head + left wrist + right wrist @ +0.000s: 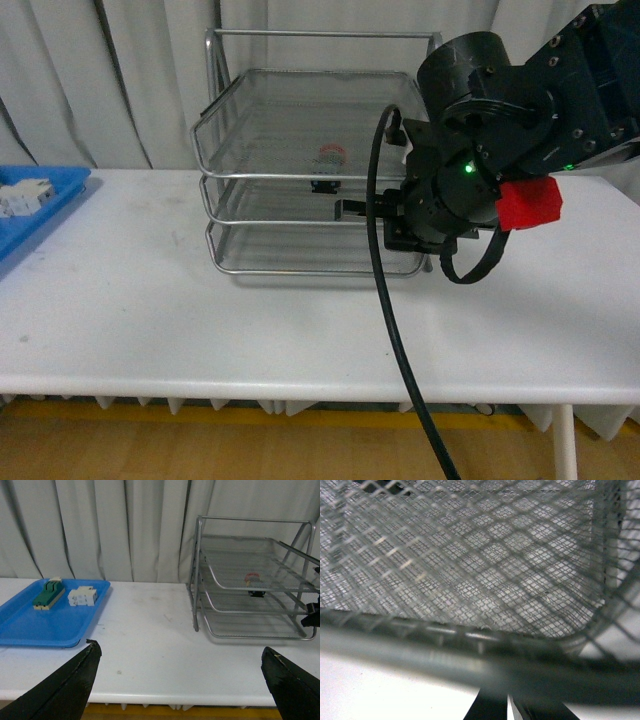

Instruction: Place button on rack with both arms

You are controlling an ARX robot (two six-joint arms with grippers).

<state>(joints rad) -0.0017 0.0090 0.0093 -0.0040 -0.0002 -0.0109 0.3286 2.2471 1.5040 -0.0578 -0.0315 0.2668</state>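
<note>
the button is sitting in the top mesh tray of the rack w/ its red cap up, and the right claw is moving right at the tray's front rail, tho i can't tell if it's spread or pinched bc the wrist cam is just showing blurry mesh. left claw is hanging spread wide over the desk, holding nothing. imo the risk is the right arm snagging the rail or its cable when it's moving, shoving the rack and tipping the button.
</note>
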